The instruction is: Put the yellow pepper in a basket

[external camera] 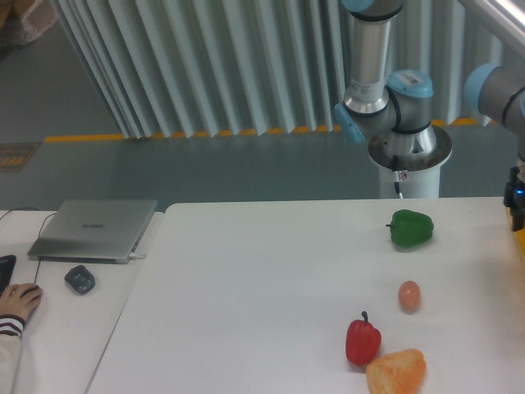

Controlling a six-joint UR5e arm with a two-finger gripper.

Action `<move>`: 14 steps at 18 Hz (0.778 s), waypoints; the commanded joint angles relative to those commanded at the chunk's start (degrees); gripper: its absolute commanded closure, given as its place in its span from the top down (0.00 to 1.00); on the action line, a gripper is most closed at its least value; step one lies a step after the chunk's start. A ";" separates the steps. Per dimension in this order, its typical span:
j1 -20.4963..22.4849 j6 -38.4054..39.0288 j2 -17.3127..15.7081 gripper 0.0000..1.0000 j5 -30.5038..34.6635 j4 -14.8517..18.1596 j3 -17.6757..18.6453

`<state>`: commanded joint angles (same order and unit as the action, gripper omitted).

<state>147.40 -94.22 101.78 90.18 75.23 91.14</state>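
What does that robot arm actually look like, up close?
The arm is a smooth silver-grey metal tube with light-blue caps at its rounded joints. It stands on a white round pedestal with a thin dark cable running down the front. At the right edge, a dark wrist part shows a small blue light; the hand itself is out of view.

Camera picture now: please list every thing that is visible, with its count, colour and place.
Green pepper: one, green, back right of the white table.
Egg: one, brownish, in front of the green pepper.
Red pepper: one, red, front right, next to the orange vegetable.
Orange vegetable: one, orange, lumpy, at the bottom edge.
Basket: one, orange-yellow, only a sliver at the right edge.
Laptop: one, grey, closed, on the left desk.
Mouse: one, dark, in front of the laptop.
Yellow pepper: none visible.
Person's hand: one, far left.
Robot arm: one, grey and blue, behind the table; its gripper is not visible.
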 joint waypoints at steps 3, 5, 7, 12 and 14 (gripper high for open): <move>-1.32 3.33 -1.58 1.00 -0.09 1.76 0.62; -3.34 5.44 -2.20 1.00 -0.09 1.94 1.84; -5.19 8.16 -3.60 1.00 -0.09 1.68 3.16; -11.61 14.86 -3.96 1.00 -0.70 1.86 3.87; -12.31 15.03 -4.83 1.00 -1.14 2.12 3.78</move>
<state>135.09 -79.19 96.95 89.04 77.34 94.92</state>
